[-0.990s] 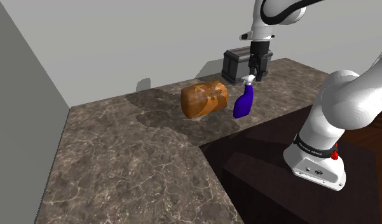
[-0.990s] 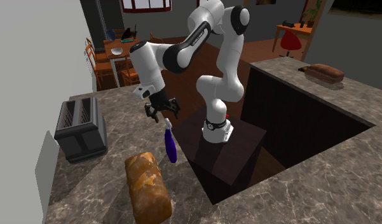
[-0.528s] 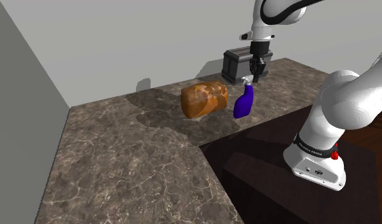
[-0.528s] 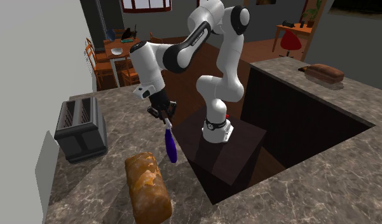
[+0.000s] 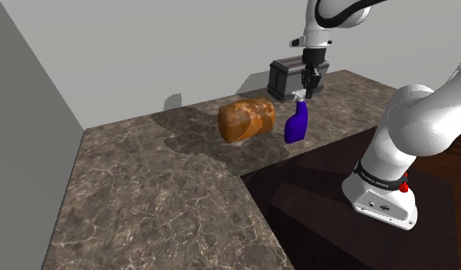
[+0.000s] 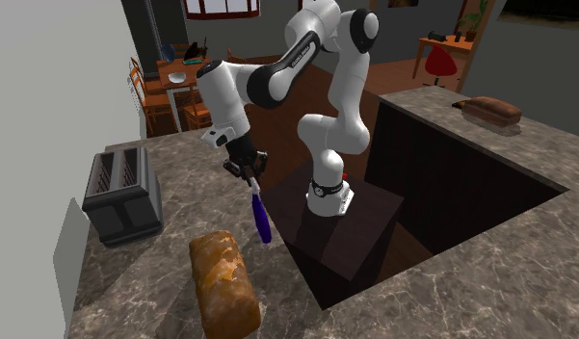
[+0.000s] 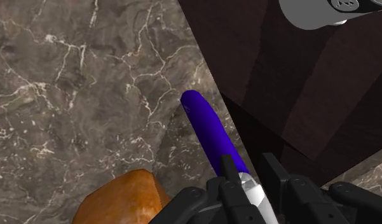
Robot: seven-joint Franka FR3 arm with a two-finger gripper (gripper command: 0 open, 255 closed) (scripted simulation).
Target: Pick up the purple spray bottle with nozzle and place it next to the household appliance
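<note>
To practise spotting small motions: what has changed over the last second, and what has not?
The gripper shut on the nozzle of the purple spray bottle and raised it slightly, swinging it more upright. The bread loaf and toaster stayed put.

**Occlusions and frame cut-offs, referenced to the spray bottle**

In the wrist view, the nozzle end of the spray bottle is covered by the fingers of the gripper that clasp it. The loaf beside the bottle is cut off by the picture's edge. In the shoulder view, the toaster behind the bottle is partly hidden by the gripper. Whether the bottle's base touches the counter cannot be determined.
</note>
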